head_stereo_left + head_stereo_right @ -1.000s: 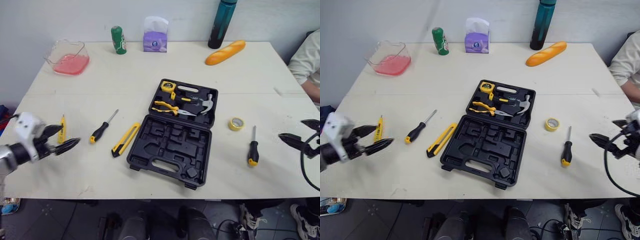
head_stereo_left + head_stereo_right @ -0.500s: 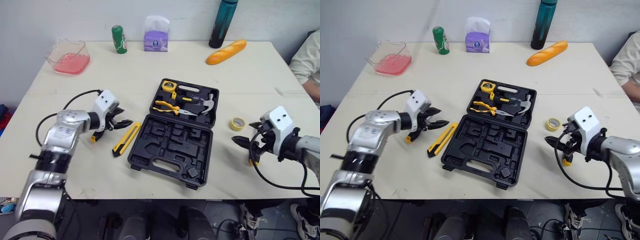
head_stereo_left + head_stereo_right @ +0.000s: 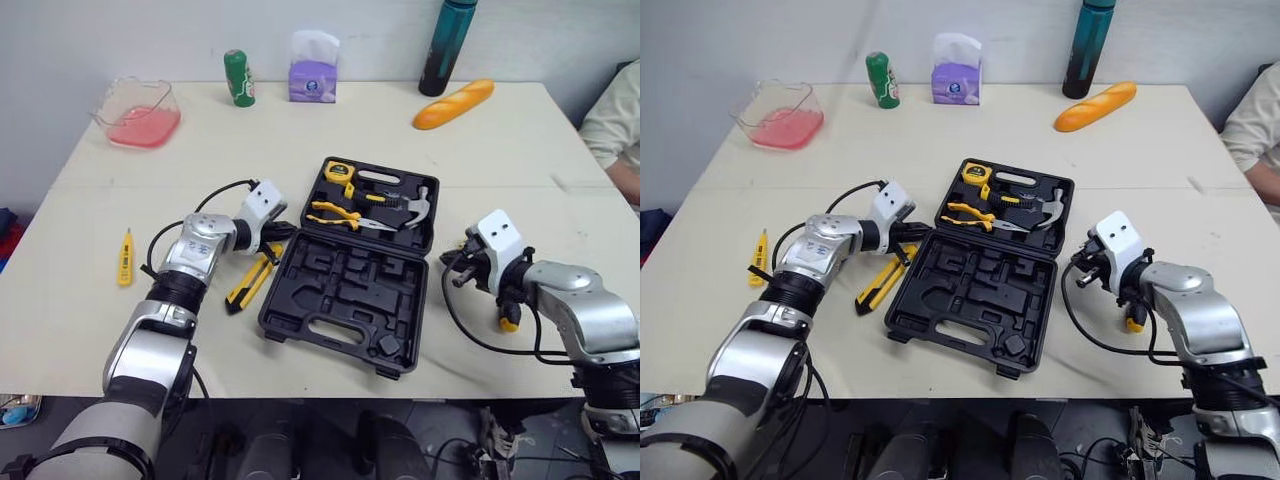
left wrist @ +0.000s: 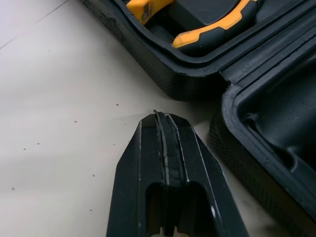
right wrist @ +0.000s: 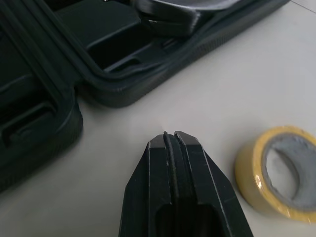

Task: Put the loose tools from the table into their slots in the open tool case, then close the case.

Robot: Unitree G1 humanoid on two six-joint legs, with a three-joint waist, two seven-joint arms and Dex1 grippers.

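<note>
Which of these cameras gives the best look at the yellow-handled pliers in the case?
The left eye view: the yellow-and-black-handled pliers lie whole, handles to tips, in the open black plastic tool case. The right eye view shows the same. The left wrist view catches a close-up stretch of what looks like one handle.

No lettering is showing legibly anywhere: the prints on the green can [image 3: 237, 78] and purple tissue box [image 3: 311, 75] are blurring out.
</note>
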